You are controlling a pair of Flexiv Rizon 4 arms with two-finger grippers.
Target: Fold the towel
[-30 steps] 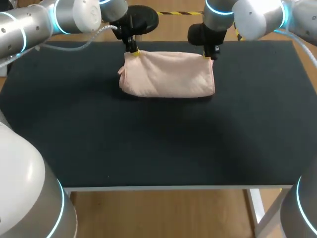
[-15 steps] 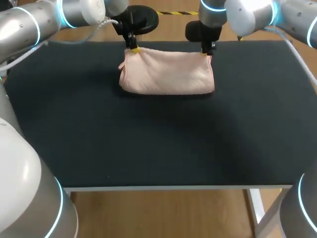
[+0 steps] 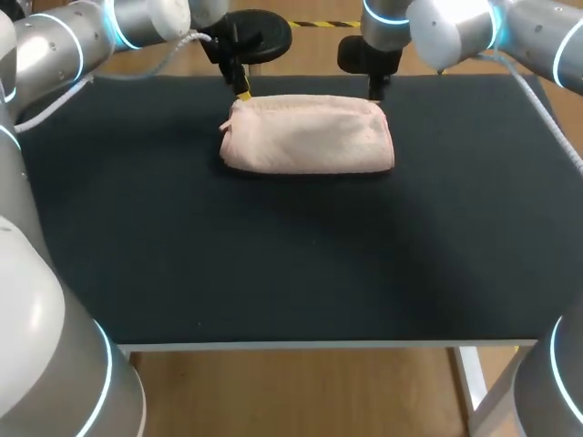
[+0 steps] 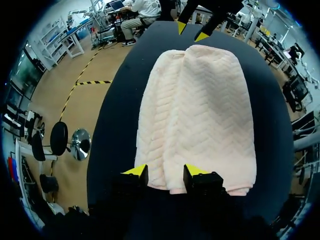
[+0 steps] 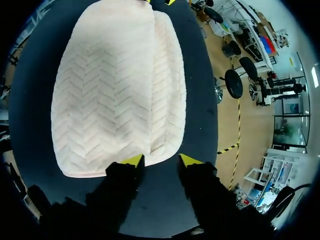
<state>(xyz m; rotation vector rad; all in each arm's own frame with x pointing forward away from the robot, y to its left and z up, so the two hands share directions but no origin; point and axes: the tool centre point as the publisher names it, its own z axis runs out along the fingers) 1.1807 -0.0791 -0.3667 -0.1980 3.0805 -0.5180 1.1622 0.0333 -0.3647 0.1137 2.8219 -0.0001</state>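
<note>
The left gripper [image 4: 160, 172] hangs with its fingers apart over the far left corner of the pink towel [image 3: 308, 135], gripping nothing. The right gripper [image 5: 161, 161] is likewise spread over the far right corner. The towel lies folded in a long band near the far edge of the black table [image 3: 273, 273]. Both grippers should probably rise straight up together, so no fingertip snags the top layer.

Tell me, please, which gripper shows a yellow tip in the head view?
The left gripper, at the towel's far left corner: a yellow tip shows there. The right gripper, at the far right corner, looks all dark from above.
</note>
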